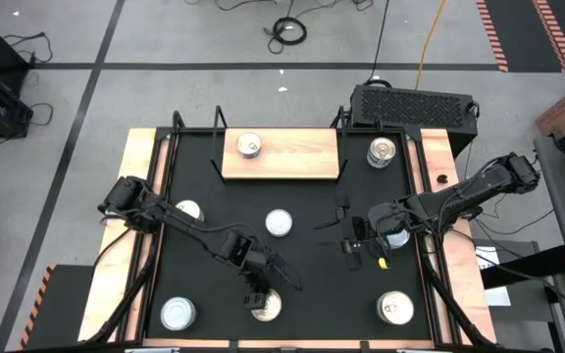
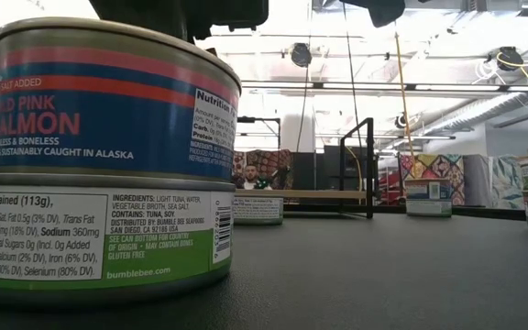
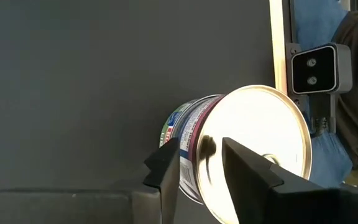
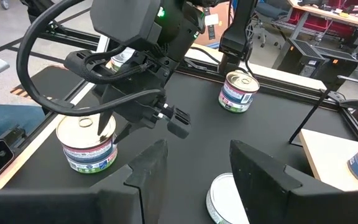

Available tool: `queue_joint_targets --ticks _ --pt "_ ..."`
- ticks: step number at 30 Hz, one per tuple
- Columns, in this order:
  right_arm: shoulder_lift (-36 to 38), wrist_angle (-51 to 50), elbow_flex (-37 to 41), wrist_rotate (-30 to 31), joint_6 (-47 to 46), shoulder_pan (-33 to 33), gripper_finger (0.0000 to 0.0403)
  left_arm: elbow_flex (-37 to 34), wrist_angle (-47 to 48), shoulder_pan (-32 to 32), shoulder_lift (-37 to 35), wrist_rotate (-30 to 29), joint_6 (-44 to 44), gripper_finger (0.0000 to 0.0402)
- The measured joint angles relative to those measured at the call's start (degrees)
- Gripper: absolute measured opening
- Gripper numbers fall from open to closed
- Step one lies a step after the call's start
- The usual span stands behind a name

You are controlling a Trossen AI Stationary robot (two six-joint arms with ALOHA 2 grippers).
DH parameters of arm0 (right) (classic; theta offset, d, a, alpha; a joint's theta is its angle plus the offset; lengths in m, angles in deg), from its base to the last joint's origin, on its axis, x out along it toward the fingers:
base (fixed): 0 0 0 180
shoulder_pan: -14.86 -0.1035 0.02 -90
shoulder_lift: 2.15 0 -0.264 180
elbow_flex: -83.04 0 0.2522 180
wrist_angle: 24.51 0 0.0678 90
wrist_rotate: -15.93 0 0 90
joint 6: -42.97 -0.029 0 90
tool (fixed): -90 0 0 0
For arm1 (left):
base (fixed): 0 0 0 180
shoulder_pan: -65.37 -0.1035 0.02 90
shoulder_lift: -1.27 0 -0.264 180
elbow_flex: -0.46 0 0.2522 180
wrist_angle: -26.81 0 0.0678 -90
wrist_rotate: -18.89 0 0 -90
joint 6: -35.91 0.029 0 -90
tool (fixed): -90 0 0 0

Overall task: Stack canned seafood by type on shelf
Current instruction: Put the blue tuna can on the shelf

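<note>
Near the table's front edge, a salmon tin [image 2: 108, 101] sits on a tuna tin [image 2: 99, 238], forming a two-tin stack [image 1: 266, 306]. My left gripper [image 3: 201, 155] slants down over it, open. One finger stands beside the top tin's wall and the other over its shiny lid [image 3: 260, 137]. My right gripper [image 1: 346, 235] hangs open right of centre, above a silvery-topped tin [image 4: 229, 199]. The shelf [image 1: 281, 155] lies at the far side with one tin [image 1: 249, 146] standing on it. My left gripper's two fingers straddle the top tin's rim [image 3: 194, 134], one outside the wall and one above the lid, coming from above at a slant. Whether either finger touches the tin, I cannot tell. The tin stands upright on the lower tin.
More tins stand on the black tabletop: left [image 1: 189, 210], centre [image 1: 279, 223], near left [image 1: 178, 314], near right [image 1: 395, 309] and far right [image 1: 383, 152]. Wooden strips [image 1: 137, 196] run along both sides. Black rods [image 1: 219, 123] rise at the shelf's ends.
</note>
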Motion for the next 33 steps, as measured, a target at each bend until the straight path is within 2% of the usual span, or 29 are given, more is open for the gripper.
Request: queue_joint_targets --ticks 23,31,33 --pt "0.0 0.02 0.0 0.02 0.04 0.0 0.0169 0.11 0.85 -0.33 1.05 0.82 0.01 0.0108" --pt "0.0 0.02 0.0 0.02 0.04 0.0 0.0169 0.11 1.13 -0.95 1.09 1.96 0.01 0.0033" --pt "0.0 0.02 0.0 0.02 0.04 0.0 0.0169 0.11 1.24 -1.5 1.09 3.74 0.01 0.0014"
